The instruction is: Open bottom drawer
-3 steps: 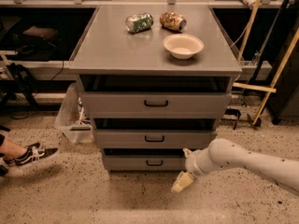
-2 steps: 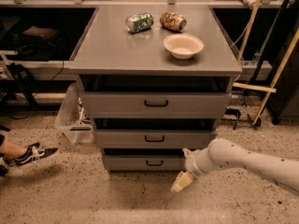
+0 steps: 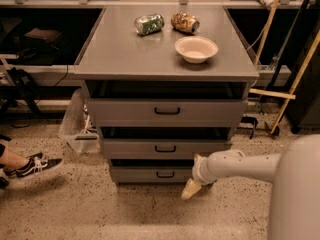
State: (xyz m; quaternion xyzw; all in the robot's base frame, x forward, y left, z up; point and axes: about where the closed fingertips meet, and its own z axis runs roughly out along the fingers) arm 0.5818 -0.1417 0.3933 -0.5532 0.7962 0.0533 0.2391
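Gripper: the gripper sits low, just beside the right end of the bottom drawer's front, near the floor; one cream-coloured part of it points down and to the left.
Gripper state: it is released, fully open; most of it is hidden behind the wrist.
Contact: it cannot be made out whether the gripper touches the drawer front; it is to the right of the handle, not on it.
Arm: the pale arm reaches in from the right; its near part fills the lower right corner, blurred and cut off by the edge.
Bottom drawer: the bottom drawer is the lowest of three in the grey cabinet. Its small black bar handle is at the middle of the flat front, and its right end is covered by the gripper.
Drawer opening: a dark gap shows above the front; its inside is not visible.
Other drawers: the middle drawer and the top drawer sit above, each under its own dark gap.
Cabinet top: a green can lies on its side, a brown crumpled can is near it, and a pale bowl stands in front of them.
Left edge: a dark shoe on a leg is cut off by the frame.
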